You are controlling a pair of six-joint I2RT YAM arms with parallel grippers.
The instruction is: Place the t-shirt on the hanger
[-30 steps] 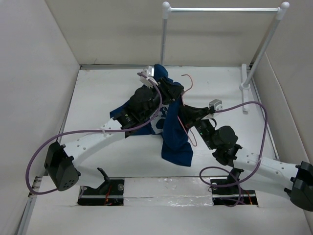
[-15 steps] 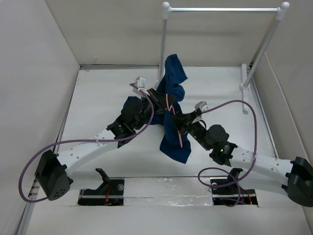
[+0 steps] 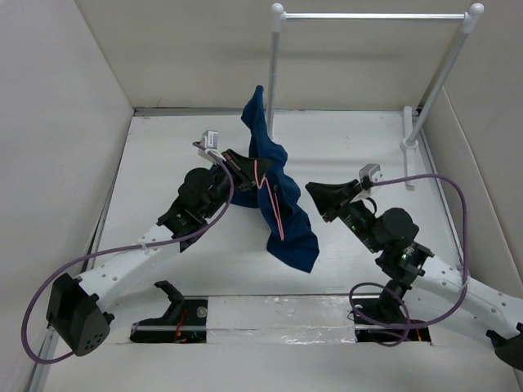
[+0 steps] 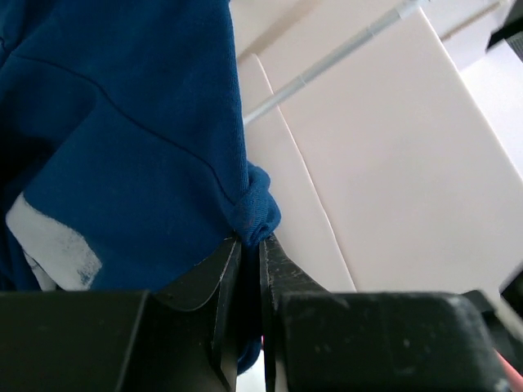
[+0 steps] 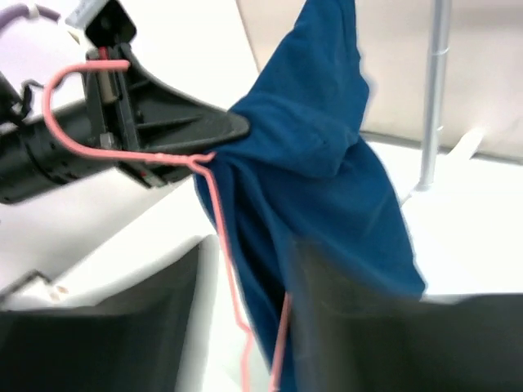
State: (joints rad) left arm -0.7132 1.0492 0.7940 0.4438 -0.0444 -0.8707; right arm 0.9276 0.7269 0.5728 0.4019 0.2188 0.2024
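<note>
The dark blue t-shirt (image 3: pixel 282 208) hangs in mid-air in a long crumpled fold, one corner sticking up by the rack post. The pink hanger (image 3: pixel 275 208) lies against its front, hook (image 5: pixel 72 102) beside the left gripper. My left gripper (image 3: pixel 248 169) is shut on a bunched fold of the t-shirt (image 4: pixel 255 214), with the hanger's twisted neck (image 5: pixel 173 157) at its fingers. A white print (image 4: pixel 51 242) shows on the cloth. My right gripper (image 3: pixel 320 198) stands open to the right of the shirt, holding nothing; between its blurred fingers (image 5: pixel 372 327) the shirt and the hanger wire show.
A tall white rack with a horizontal bar (image 3: pixel 372 15) stands at the back; its left post (image 3: pixel 272 73) is just behind the raised shirt corner. White walls enclose the table (image 3: pixel 163 155) on three sides. Purple cables (image 3: pixel 441 204) loop from both arms.
My right gripper has opened and drawn back to the right, away from the shirt. My left gripper closed and moved left, carrying shirt and hanger with it.
</note>
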